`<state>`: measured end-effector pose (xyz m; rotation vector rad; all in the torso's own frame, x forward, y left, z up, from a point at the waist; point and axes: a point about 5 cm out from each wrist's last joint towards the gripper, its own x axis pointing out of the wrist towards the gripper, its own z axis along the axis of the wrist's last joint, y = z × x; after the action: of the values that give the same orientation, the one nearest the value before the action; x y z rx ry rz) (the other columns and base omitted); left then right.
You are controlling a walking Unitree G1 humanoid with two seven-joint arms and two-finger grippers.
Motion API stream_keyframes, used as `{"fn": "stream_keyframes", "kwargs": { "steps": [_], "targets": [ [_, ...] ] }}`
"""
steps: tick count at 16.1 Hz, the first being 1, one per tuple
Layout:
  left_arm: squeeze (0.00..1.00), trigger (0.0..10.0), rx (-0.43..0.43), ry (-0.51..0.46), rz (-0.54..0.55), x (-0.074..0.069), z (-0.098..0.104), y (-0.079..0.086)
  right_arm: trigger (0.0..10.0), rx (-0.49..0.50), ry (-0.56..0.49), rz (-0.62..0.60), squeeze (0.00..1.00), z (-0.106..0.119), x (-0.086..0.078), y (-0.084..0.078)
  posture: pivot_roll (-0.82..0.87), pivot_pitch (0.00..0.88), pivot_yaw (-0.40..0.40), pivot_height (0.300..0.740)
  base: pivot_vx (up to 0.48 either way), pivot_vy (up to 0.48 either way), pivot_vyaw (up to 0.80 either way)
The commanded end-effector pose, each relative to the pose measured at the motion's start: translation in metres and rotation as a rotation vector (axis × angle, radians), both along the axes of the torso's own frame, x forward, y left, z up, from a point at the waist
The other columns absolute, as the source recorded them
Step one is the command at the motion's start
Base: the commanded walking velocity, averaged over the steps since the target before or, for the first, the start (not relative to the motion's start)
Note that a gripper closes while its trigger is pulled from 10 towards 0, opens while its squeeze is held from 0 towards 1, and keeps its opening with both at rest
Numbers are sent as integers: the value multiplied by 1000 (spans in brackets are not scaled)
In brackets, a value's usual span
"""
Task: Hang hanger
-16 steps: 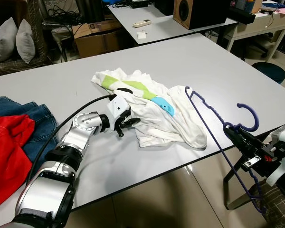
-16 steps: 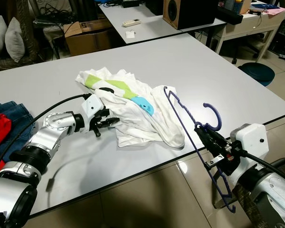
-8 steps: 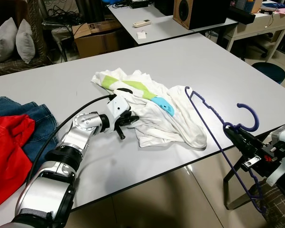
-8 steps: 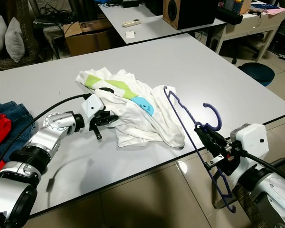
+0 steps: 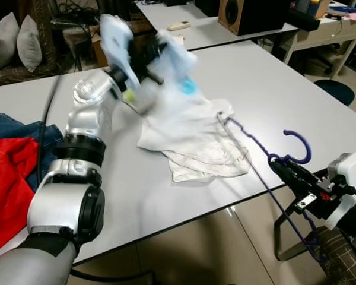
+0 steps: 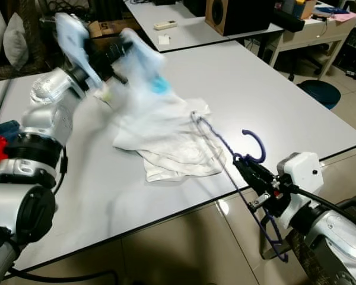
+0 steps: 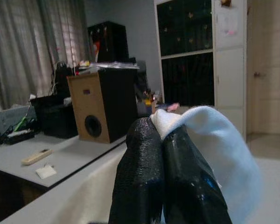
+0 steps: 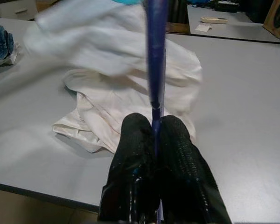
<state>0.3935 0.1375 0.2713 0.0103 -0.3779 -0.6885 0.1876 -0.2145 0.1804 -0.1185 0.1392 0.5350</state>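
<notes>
A white T-shirt [image 5: 193, 139] with green and light-blue print lies partly on the grey table [image 5: 285, 89]. Its upper part is pulled into the air, blurred by motion. My left gripper [image 5: 147, 58] is raised above the table and shut on that cloth; the left wrist view has its fingers [image 7: 144, 158] pinched on a white and pale blue fold [image 7: 210, 140]. My right gripper [image 5: 283, 170], off the table's near right edge, is shut on a purple hanger [image 5: 255, 154] just under its hook [image 5: 301, 142]. The hanger's far end is in the air above the shirt. In the right wrist view the hanger bar [image 8: 155, 56] runs up from the shut gripper [image 8: 154, 128].
A red garment [image 5: 6, 178] and blue jeans [image 5: 6, 124] lie at the table's left end. Behind stands a second table [image 5: 196, 32] with a remote [image 5: 178, 25] and a speaker [image 5: 249, 15]. Grey pillows [image 5: 18, 41] sit back left, a blue stool [image 5: 338, 89] to the right.
My left arm has swung up, dragging the shirt's upper part off the table. The shirt has shifted and bunched. My right gripper still holds the hanger in about the same place.
</notes>
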Motion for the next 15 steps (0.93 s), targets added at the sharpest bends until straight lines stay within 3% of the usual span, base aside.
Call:
{"fn": "stream_keyframes", "kwargs": {
  "steps": [1,8,10,11,12,13,14,15],
  "targets": [
    [0,0,-8,2,-17,-1,2,2,10000,-1,-17,13,0,2,1,0,-86,0,60,740,0,0,0],
    [0,0,97,30,-43,-4,-13,-2,10000,37,-24,80,0,3,-1,12,-84,0,67,740,0,0,0],
    [0,0,273,75,-87,-10,-37,0,10000,23,-37,44,0,2,2,9,-85,0,70,740,0,0,0],
    [0,0,368,142,-255,-30,-62,-4,10000,-9,-58,-47,0,2,8,-2,-80,0,65,740,0,0,0],
    [0,0,333,162,-341,-39,-64,-10,10000,-3,-61,-73,0,2,10,-5,-80,0,65,740,0,0,0],
    [0,0,241,183,-439,-50,-62,-18,10000,9,-62,-81,0,3,12,-6,-76,0,59,740,0,0,0],
    [0,0,204,190,-466,-54,-61,-21,10000,13,-62,-76,0,4,13,-6,-76,0,59,740,0,0,0],
    [0,0,232,182,-386,-48,-64,-18,10000,16,-51,-11,0,3,12,2,-73,0,55,740,0,0,0]
  ]
}}
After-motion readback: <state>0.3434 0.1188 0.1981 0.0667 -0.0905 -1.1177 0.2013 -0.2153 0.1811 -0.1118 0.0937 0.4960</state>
